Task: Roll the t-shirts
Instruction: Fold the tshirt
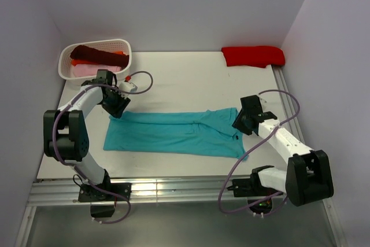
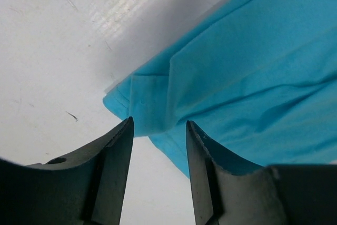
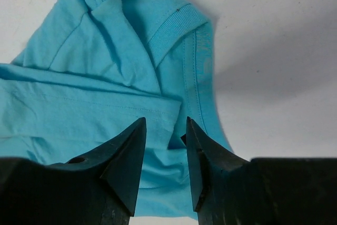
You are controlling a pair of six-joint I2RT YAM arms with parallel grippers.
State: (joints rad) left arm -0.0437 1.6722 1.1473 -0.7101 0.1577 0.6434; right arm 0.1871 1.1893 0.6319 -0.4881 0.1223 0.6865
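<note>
grip: left hand (image 2: 159, 121), right hand (image 3: 165, 119) ajar, empty | over teal t-shirt (image 1: 173, 132)

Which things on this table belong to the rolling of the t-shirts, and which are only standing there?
For the job:
- teal t-shirt, laid out long between the two arms
- red t-shirt, far right corner
- maroon shirt, orange shirt and pink shirt, all in the white basket

Only there:
- the white basket itself
- the table
</note>
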